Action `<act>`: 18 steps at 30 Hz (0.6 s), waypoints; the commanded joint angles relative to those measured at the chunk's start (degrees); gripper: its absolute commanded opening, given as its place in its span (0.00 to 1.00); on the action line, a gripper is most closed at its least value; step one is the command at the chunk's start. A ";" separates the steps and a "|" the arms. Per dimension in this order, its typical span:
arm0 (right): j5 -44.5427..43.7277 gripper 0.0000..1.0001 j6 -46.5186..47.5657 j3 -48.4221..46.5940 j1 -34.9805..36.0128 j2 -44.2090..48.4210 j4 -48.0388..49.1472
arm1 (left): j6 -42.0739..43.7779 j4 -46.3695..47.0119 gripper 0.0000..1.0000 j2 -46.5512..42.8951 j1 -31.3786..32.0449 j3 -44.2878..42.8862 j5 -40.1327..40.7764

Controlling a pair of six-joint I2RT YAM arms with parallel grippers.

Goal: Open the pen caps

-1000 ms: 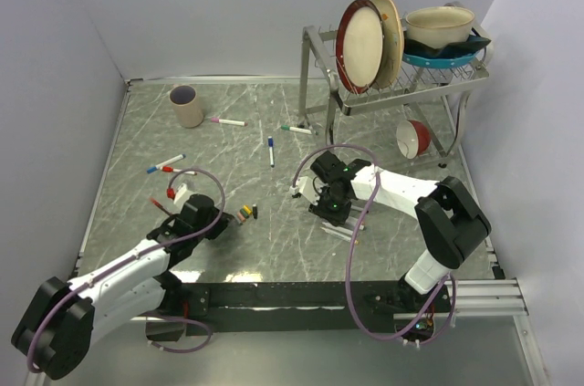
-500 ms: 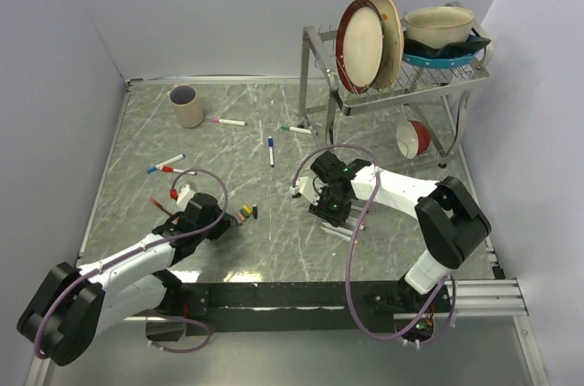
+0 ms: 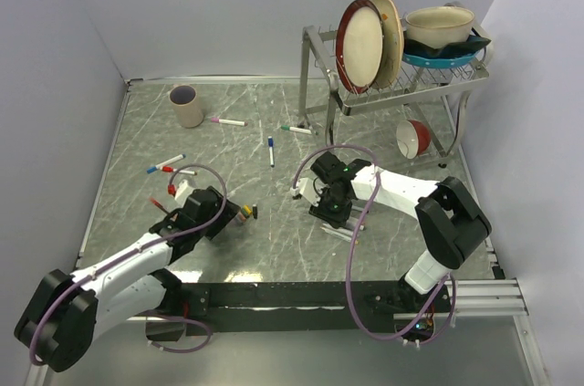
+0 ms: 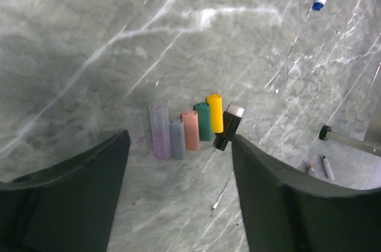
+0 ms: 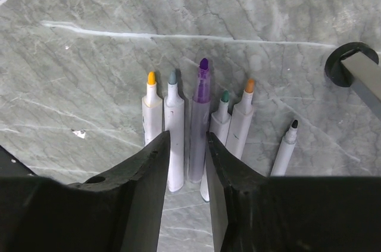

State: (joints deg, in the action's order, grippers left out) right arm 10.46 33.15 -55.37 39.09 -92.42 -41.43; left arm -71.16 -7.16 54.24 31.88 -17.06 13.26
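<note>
1. Left gripper: near left of the table. The jaws are spread wide with nothing between them. A second ago they were clenched. The wrist has edged slightly toward the caps.
2. Pen caps: six, lying on the table just beyond the left gripper and clear of its fingers. Five lie side by side: pale purple, grey-blue, salmon, green, yellow. A black one sits just beside the yellow.
3. Right gripper: near, right of centre, pose unchanged. The jaws are narrowly apart over a row of pens. They do not pinch a barrel.
4. Uncapped pens: five side by side with bare tips. A sixth, black-tipped, lies just to the right.
5. Capped pens: scattered mid-table, unmoved.
6. Cup: far left, upright.
7. Rack: far right, holding plates and bowls.
</note>
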 commanded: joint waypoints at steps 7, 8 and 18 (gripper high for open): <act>1.76 0.41 1.57 -1.58 -0.33 5.23 -1.11 | 21.04 10.57 0.99 8.31 -3.05 -12.37 -6.01; 1.76 0.41 1.66 -1.58 -0.24 5.58 -1.11 | 22.54 11.63 1.00 10.52 -3.83 -15.52 -7.79; 3.34 0.43 2.54 -1.40 -0.33 10.33 -1.11 | 36.43 -5.04 0.87 50.68 -4.63 -57.09 -11.50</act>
State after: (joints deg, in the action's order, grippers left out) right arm 12.49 34.65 -55.37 39.09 -85.71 -42.09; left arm -42.39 -4.12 94.15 27.35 -61.01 3.14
